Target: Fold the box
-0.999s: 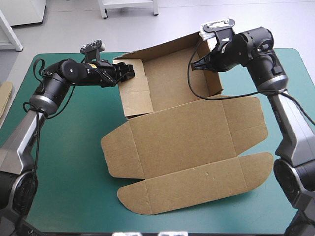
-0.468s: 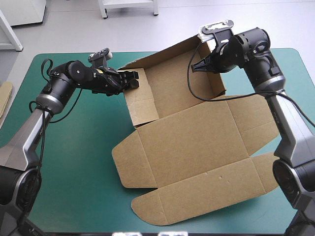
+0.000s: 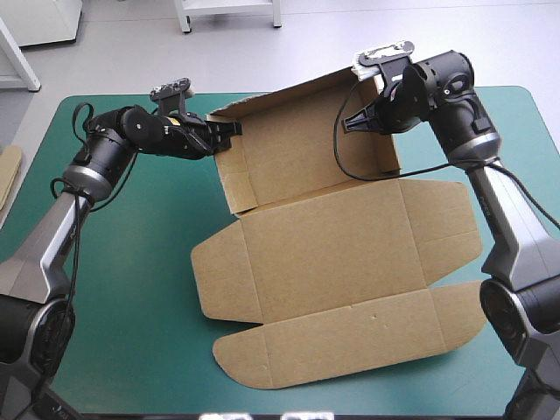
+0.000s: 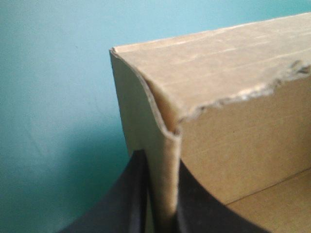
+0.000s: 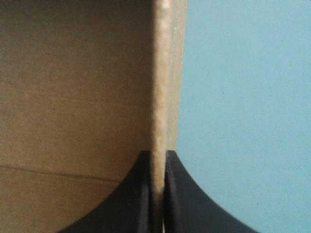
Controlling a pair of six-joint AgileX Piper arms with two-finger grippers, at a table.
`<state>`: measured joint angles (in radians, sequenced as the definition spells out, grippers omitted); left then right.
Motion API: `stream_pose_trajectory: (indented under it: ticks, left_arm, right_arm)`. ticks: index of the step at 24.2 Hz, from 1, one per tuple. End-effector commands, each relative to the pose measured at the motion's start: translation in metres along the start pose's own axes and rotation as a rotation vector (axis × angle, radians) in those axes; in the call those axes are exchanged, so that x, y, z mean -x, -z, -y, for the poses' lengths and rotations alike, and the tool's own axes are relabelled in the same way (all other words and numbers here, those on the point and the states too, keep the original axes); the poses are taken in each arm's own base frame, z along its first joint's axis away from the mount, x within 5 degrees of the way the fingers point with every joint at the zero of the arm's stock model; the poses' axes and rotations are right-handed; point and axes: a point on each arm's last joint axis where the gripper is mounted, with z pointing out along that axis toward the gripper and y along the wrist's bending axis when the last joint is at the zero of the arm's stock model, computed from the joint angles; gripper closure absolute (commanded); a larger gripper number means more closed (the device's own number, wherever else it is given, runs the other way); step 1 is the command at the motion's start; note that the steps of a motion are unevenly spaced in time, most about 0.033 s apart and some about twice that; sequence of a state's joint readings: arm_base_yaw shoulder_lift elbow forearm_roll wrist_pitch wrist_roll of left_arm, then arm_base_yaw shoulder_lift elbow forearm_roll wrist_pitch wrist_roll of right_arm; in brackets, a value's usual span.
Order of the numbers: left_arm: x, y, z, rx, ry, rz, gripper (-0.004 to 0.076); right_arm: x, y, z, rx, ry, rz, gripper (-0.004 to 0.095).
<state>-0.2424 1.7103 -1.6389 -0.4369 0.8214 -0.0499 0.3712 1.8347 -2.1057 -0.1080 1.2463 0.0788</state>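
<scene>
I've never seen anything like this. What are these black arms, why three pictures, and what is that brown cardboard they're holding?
This is one robot with two arms at a table with a teal-green cover. The wide picture looks down from above and behind it; the two close-ups come from a camera on each wrist. Held up over the table is the box, a cut sheet of brown board: its far part has walls standing, its near part is flat. The left gripper pinches the left wall near the far corner, and the right gripper pinches the right wall. Both are shut on the board.
</scene>
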Motion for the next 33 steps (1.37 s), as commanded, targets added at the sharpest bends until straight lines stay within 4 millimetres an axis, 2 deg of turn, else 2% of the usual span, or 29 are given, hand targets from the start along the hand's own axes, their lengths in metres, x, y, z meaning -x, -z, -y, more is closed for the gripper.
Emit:
stream_pose_trajectory:
  ticks: [1,6,10,14,17,21,27,33]
  left_arm:
    - [0.022,0.038,0.027,-0.080,0.002,0.150,0.0732]
    - [0.033,0.032,0.024,-0.012,-0.048,0.108,0.0732]
    - [0.034,0.011,0.017,0.054,-0.084,-0.057,0.0732]
    - [0.035,0.010,0.018,0.073,-0.117,-0.128,0.0732]
    - [0.033,0.011,0.023,0.088,-0.151,-0.151,0.0732]
    - [0.024,-0.011,0.013,0.119,-0.158,-0.268,0.0732]
    - [0.021,-0.026,0.007,0.121,-0.151,-0.302,0.0732]
    - [0.017,-0.047,-0.002,0.133,-0.142,-0.345,0.0732]
  right_arm:
    - [0.004,0.016,-0.007,0.045,-0.013,0.042,0.0919]
    - [0.002,0.003,-0.024,0.068,0.006,0.013,0.0919]
    - [-0.003,-0.005,-0.037,0.087,-0.002,-0.019,0.0918]
    - [-0.007,-0.011,-0.045,0.163,-0.048,-0.059,0.0915]
    - [-0.020,-0.029,-0.048,0.160,-0.054,-0.139,0.0906]
    - [-0.033,-0.047,-0.051,0.158,-0.051,-0.211,0.0906]
    - [-0.036,-0.057,-0.052,0.154,-0.051,-0.238,0.0907]
    - [-0.042,-0.080,-0.058,0.171,-0.060,-0.294,0.0907]
